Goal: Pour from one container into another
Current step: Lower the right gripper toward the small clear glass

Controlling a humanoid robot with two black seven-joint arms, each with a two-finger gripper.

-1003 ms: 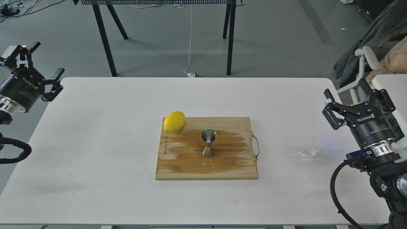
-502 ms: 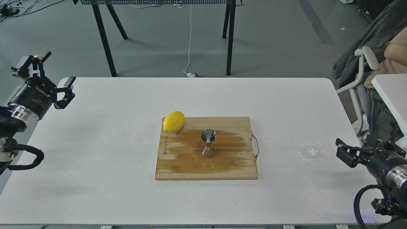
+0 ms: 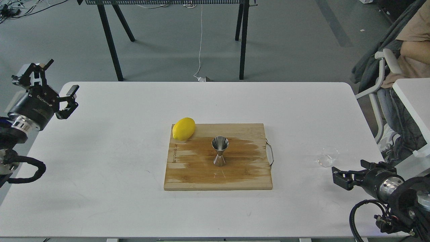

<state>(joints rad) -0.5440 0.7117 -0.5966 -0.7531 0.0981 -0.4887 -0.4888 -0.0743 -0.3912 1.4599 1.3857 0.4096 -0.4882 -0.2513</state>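
The clear glass cup (image 3: 328, 157) stands on the white table (image 3: 117, 161) near its right edge. The steel hourglass jigger (image 3: 220, 151) stands upright in the middle of the wooden cutting board (image 3: 245, 176). My right gripper (image 3: 352, 170) is low at the table's front right. It points left, just in front of and to the right of the cup without touching it, and it is open and empty. My left gripper (image 3: 58, 78) hovers open and empty over the table's far left corner, far from both containers.
A yellow lemon (image 3: 183, 128) lies on the board's back left corner. The board has a metal handle (image 3: 270, 154) on its right side. A seated person (image 3: 411, 50) and a second white table (image 3: 415, 97) are at the right.
My right arm has dropped from high at the right edge to table height and swung left toward the glass cup. The left gripper has shifted slightly right. The cup and jigger have not moved.
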